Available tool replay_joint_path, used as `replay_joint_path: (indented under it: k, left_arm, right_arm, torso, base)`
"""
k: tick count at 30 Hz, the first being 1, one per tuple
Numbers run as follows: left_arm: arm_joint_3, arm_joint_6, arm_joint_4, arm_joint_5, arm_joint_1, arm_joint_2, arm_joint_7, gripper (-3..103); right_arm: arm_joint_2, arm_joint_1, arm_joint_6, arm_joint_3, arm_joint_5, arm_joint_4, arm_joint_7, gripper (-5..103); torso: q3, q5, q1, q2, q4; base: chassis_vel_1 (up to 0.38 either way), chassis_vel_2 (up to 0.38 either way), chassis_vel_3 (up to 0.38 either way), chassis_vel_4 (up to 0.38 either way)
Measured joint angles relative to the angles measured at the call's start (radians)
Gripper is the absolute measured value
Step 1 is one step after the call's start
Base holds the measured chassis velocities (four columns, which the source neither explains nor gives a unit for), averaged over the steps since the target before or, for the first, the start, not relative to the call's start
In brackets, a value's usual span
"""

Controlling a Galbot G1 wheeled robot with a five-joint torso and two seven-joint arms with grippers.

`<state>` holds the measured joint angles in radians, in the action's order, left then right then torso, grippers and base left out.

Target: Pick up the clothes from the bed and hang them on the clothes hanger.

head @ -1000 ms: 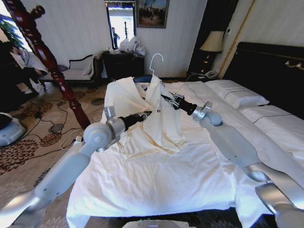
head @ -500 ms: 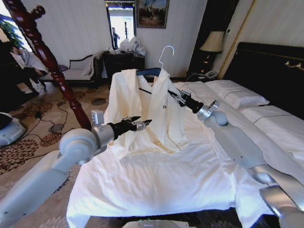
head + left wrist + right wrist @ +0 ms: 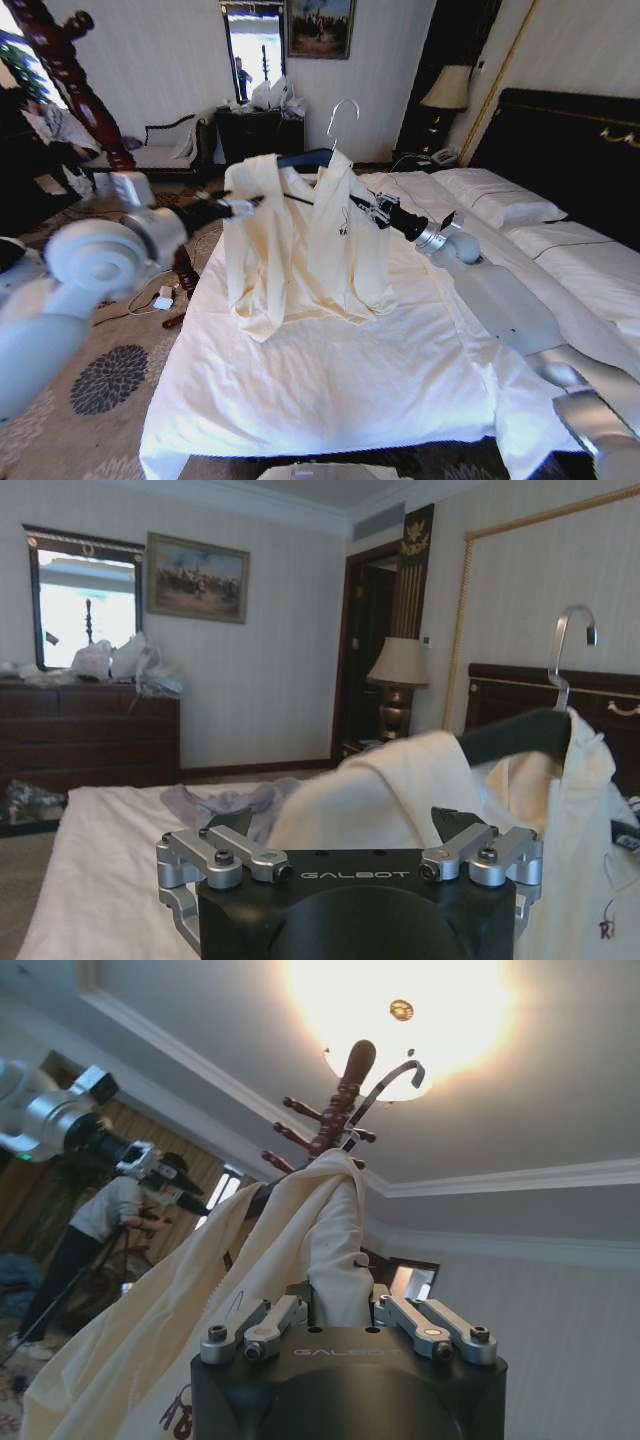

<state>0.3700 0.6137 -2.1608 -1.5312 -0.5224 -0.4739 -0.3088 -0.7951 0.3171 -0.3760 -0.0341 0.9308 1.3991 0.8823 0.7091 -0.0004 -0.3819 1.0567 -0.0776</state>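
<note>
**Cream shirt held up on hanger over bed**

Cream soft long-sleeved shirt (image 3: pixel 300 240) hangs on a black wide-shouldered hanger (image 3: pixel 305 157) above the white-sheeted bed (image 3: pixel 330 380). Right gripper (image 3: pixel 362 207) clamps the shirt's right side; left gripper (image 3: pixel 243 206) reaches its left shoulder, grip unclear.

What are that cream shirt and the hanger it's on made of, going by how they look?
The shirt looks like soft, matte woven cloth, perhaps cotton: it drapes in loose folds. The hanger has a thin, shiny silver hook, probably metal; its black shoulder bar could be plastic or painted wood, which I can't tell. The right gripper is clamped on the shirt.
</note>
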Motion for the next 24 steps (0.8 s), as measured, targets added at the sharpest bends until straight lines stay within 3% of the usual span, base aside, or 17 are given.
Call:
replay_joint_path:
  k: [2,10,15,19,24]
  left_arm:
    - [0.039,0.0,-0.007,-0.046,-0.025,0.046,0.049,100]
    - [0.022,0.006,0.006,-0.044,-0.02,0.109,0.17,100]
    - [-0.015,0.006,0.027,-0.041,0.006,0.118,0.245,100]
    - [-0.03,0.007,0.06,0.0,0.01,0.114,0.343,100]
    - [-0.044,0.005,0.068,0.041,0.008,0.108,0.402,100]
  right_arm:
    - [0.002,0.003,-0.007,0.0,-0.003,-0.005,0.02,23]
    - [0.026,0.005,-0.023,0.008,0.001,-0.025,0.09,23]
    - [0.04,-0.002,-0.026,0.008,0.015,-0.03,0.132,23]
    - [0.059,-0.004,-0.028,0.009,0.039,-0.038,0.192,23]
    - [0.063,-0.01,-0.03,0.009,0.046,-0.038,0.205,23]
  torso:
    - [0.0,0.0004,0.0,0.0,0.0002]
    - [0.0,0.0004,0.0,0.0,-0.0002]
    - [0.0,0.0004,0.0,0.0,-0.0002]
    - [0.0,0.0004,0.0,0.0,-0.0001]
    - [0.0,0.0005,0.0,0.0,-0.0002]
  base:
    - [0.0,0.0,0.0,0.0]
    - [0.0,0.0,0.0,0.0]
    - [0.0,0.0,0.0,0.0]
    - [0.0,0.0,0.0,0.0]
    - [0.0,0.0,0.0,0.0]
